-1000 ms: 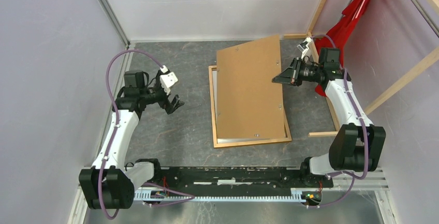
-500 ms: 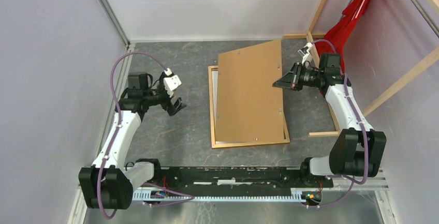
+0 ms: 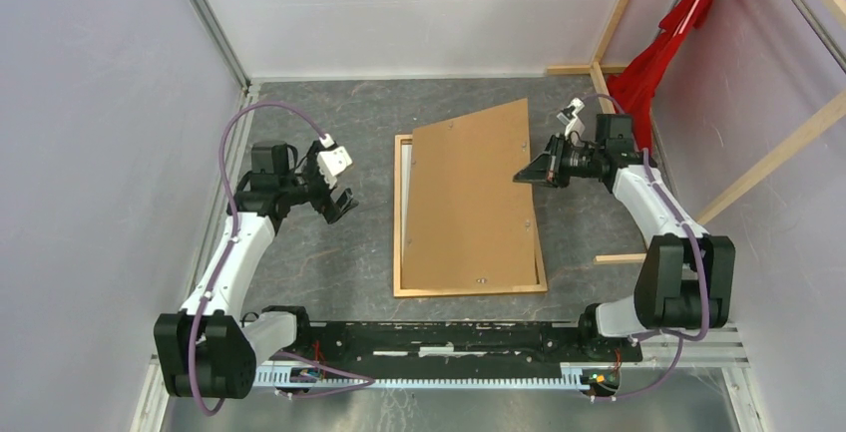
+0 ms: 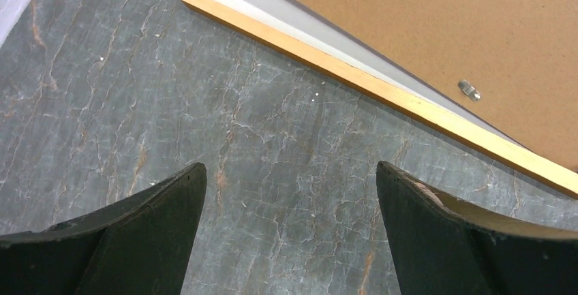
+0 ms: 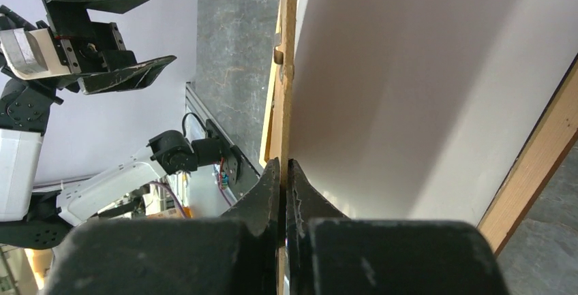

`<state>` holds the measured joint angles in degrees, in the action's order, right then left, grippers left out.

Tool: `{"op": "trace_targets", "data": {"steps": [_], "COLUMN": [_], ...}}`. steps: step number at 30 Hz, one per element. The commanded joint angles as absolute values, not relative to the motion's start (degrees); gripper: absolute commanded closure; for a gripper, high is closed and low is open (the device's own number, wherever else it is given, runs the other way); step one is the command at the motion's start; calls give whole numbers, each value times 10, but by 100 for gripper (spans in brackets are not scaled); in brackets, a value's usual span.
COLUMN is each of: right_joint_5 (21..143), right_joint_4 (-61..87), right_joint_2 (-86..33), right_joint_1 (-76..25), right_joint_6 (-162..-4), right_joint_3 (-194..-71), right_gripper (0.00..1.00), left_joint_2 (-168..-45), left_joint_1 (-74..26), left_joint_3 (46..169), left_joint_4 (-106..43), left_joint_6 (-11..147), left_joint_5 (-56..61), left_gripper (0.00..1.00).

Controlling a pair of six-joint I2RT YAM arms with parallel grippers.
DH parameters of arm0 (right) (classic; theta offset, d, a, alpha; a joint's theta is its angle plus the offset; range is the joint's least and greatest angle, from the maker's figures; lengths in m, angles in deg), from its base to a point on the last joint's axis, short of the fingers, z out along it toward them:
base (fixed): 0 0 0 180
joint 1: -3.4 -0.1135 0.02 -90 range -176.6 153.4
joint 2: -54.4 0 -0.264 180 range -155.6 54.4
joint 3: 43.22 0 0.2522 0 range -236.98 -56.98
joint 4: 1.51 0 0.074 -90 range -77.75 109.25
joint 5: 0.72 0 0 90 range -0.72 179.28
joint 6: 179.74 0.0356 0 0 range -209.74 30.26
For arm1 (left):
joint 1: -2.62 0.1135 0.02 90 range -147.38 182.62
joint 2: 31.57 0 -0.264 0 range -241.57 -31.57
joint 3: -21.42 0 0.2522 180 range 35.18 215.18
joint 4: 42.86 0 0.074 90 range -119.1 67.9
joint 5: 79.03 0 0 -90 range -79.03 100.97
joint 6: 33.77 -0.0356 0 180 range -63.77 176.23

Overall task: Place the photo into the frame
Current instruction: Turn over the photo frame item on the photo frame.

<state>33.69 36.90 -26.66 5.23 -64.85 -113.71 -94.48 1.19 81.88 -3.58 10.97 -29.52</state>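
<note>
While the frame (image 3: 469, 290) lies flat, the backing board (image 3: 474, 203) is held askew over it, its right edge pinched between the closed fingers of the right gripper (image 3: 526, 174). The left gripper (image 3: 339, 203) is poised left of the frame, fingers spread wide. Inside the frame a pale sheet (image 4: 307, 26) is seen under the board; whether it is the photo cannot be told.

— What sort of place is this?

— A robotics lab, a boxed-in test cell. Plain pale lilac wall panels (image 3: 90, 153) and a slim aluminium corner post (image 3: 207, 18) close in a grey marbled surface (image 3: 349, 252).

— And the machinery?

— A white-and-black jointed left arm (image 3: 224, 262) and its matching right arm (image 3: 663, 203) sit bolted to a black base rail (image 3: 449, 337), trailing loose purple cables (image 3: 244, 113). Bare pale wooden beams (image 3: 773, 158) carry red cloth (image 3: 648, 68).
</note>
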Motion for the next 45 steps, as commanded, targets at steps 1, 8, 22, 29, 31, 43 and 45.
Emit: {"op": "trace_targets", "data": {"steps": [1,8,22,29,31,43,45], "right_joint_5": [336,331,299,299,301,348,376], "right_joint_4": [342,366,391,371,366,338,364], "right_joint_2": [-295,-342,-421,-435,-438,-456,-460], "right_joint_1": [39,37,19,7,6,-21,-29], "right_joint_6": [-647,-658,-683,-671,-667,-641,-660], "right_joint_3": [-1150,-1196,-1256,-1256,-1257,-1255,-1268], "right_gripper": [100,100,100,100,100,83,75], "left_joint_2": [-941,-938,-964,-970,-970,-961,-961], "left_joint_1": [9,9,10,9,9,9,9], "left_joint_3": [809,786,761,763,762,767,769], "left_joint_4": [-68,-83,-100,-101,-101,-92,-91], "left_joint_6": [107,99,74,76,76,85,88], "left_joint_5": [-284,-278,-264,-262,-259,-253,-251], "left_gripper": [0,0,0,0,0,0,0]}}
